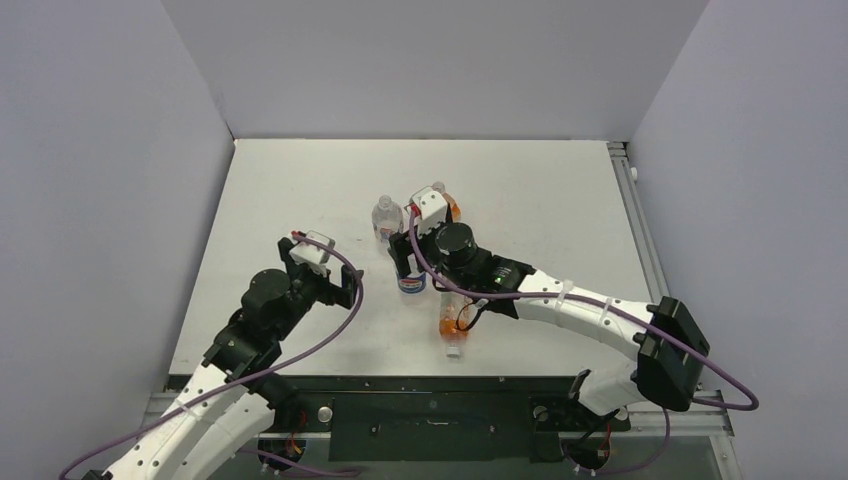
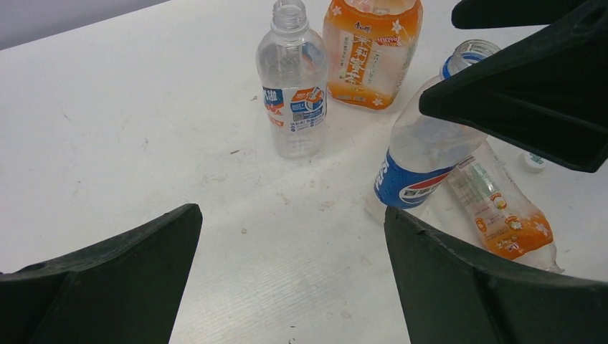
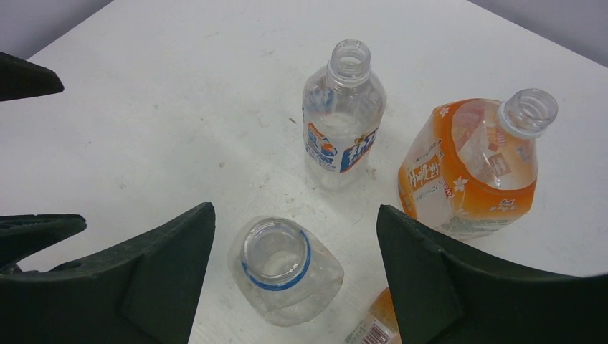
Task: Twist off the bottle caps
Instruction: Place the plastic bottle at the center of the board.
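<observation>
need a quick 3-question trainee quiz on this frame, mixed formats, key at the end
1. True or false: the slim orange bottle stands upright.
2. What sits directly beneath the open right tool? A) a capped bottle B) the blue-ringed clear bottle, uncapped C) nothing
3. In the right wrist view, how many bottle necks show open, with no cap on?

Key:
1. False: it lies on its side.
2. B
3. Three: the blue-ringed clear bottle, the wide orange bottle and the labelled clear bottle.
</observation>
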Controlling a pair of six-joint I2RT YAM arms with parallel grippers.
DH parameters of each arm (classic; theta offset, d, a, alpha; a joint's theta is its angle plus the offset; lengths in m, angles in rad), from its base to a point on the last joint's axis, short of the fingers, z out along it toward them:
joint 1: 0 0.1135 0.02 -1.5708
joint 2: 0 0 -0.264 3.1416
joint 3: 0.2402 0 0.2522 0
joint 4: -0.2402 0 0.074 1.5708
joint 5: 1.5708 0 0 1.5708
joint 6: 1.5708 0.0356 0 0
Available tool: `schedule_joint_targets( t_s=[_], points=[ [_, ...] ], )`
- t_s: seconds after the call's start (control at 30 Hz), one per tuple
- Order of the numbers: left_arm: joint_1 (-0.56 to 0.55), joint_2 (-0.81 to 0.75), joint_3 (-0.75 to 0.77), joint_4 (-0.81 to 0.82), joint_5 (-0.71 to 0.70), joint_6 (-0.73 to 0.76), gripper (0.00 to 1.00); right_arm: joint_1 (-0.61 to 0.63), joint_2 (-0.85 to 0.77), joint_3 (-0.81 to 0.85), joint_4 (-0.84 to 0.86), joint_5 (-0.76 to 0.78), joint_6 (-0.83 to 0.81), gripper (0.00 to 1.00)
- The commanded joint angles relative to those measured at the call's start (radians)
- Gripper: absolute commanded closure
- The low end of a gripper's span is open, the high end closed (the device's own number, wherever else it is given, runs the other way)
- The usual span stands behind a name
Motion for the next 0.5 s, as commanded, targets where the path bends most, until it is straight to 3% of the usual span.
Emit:
schedule_joint_targets(
  t_s=[0.0,0.23,0.3,0.47],
  points=[
    [0.011,0.019,0.037,0.061,0.018,0.006,0.03,-0.004,-0.070,0.056,-0.021,0.020,-0.015,0.21],
    [0.084,0.076,0.062,0.090,0.048,0.000,0.03,-0.071,-0.171,0.076,-0.081,0.028,0.010,0.19],
    [0.157,0.104,0.068,0.111,0.090,-0.004,0.03,-0.146,-0.226,0.046,-0.081,0.015,0.046,0.19],
    [0.450,0.219,0.084,0.168,0.307,-0.011,0.03,-0.468,-0.342,-0.092,-0.052,-0.012,0.198,0.18]
  ],
)
